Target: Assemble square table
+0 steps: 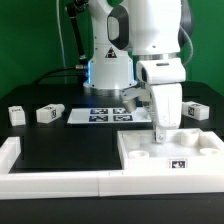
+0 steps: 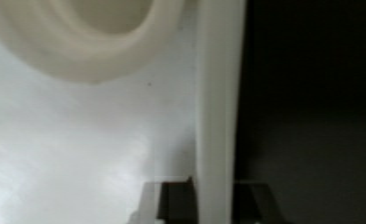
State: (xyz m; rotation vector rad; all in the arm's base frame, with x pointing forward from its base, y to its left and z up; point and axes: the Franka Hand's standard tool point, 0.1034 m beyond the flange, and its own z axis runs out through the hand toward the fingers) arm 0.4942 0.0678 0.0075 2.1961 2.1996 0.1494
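I read the robot's two-finger gripper [image 1: 160,134] as closed on the white plastic square tray-like tabletop [image 1: 190,152]. The arm points straight down over the tabletop's far-left portion, as seen in the exterior view. In the wrist view, the dark fingertips [image 2: 169,201] stand one on each side of the tabletop's raised rim [image 2: 217,110], so the grip is on that wall, with the jaws nearly together. The same view shows a raised round socket on the tray floor on one side of the rim and the black table [image 2: 322,100] on the other. The tabletop lies flat on the black table at the exterior view's lower right, just beside the long white border bar [image 1: 60,181] that runs along the front edge; I cannot tell whether the two touch. A black-and-white tag [image 1: 180,165] sits on the tabletop's near side. Two small white blocky legs [image 1: 15,115] [image 1: 48,114] lie well apart from the tabletop at the exterior view's left. A third leg [image 1: 195,110] lies behind the tabletop at the right. The marker board [image 1: 100,114] lies flat in front of the arm's base.
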